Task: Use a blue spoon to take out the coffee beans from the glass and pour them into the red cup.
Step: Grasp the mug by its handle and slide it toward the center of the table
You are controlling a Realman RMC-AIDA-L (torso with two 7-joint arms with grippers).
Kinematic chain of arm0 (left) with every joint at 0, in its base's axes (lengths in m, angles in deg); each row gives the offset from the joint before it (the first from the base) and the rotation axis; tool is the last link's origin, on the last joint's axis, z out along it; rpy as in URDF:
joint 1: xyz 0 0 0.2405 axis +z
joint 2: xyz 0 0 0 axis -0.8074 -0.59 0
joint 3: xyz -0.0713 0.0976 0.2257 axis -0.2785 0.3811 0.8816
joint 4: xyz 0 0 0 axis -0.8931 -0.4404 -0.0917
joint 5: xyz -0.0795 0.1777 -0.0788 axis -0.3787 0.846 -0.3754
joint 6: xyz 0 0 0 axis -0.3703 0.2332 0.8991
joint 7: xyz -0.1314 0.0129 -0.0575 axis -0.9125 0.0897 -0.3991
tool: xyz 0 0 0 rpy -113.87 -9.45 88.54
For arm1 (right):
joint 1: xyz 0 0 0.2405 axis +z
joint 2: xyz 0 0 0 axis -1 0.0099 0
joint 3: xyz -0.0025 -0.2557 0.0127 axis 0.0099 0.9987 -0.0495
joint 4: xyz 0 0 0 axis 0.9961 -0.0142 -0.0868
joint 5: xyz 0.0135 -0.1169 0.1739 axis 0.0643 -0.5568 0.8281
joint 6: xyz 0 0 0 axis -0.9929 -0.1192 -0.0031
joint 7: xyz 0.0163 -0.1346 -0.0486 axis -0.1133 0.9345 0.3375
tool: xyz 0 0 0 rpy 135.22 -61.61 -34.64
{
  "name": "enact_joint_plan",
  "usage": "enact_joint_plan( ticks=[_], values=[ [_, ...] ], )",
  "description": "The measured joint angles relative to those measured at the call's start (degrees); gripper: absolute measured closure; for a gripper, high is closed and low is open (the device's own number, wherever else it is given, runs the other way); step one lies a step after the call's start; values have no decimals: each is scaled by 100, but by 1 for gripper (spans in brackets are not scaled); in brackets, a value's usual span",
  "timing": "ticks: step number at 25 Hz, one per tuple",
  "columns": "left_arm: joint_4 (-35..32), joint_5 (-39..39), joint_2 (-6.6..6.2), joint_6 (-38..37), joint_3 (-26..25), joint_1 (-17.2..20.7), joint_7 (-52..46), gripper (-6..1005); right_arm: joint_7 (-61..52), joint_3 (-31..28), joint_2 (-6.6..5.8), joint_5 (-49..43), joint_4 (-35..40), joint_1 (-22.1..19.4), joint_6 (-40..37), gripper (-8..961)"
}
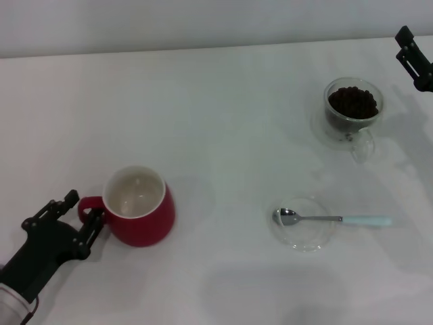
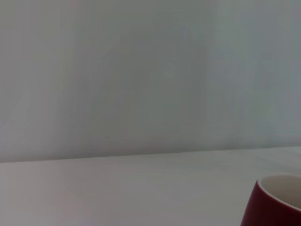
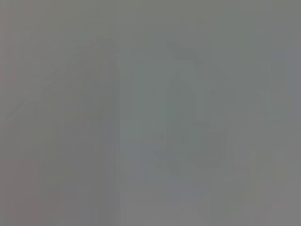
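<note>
The red cup stands at the front left, cream inside and empty, its loop handle toward my left gripper. The gripper's fingers stand apart on either side of the handle, so it is open. The cup's rim also shows in the left wrist view. The glass stands at the back right, full of coffee beans. The blue spoon lies with its metal bowl on a saucer and its pale blue handle pointing right. My right gripper hangs at the far right edge, beside and behind the glass.
A flat round clear glass saucer lies at the front right under the spoon's bowl. The white table runs back to a pale wall. The right wrist view shows only plain grey.
</note>
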Motion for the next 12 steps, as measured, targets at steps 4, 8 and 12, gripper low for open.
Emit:
enact_joint_plan(
  ticks=[4, 8, 12],
  values=[
    [46, 211, 3, -105, -3, -126, 0, 511, 9, 0, 0, 0, 0, -2, 0, 168],
    [112, 336, 0, -261, -5, -258, 0, 525, 11, 0, -6, 0, 0, -3, 0, 168],
    [146, 394, 1, -330, -8, -356, 0, 544, 12, 0, -9, 0, 4, -3, 0, 168]
  ],
)
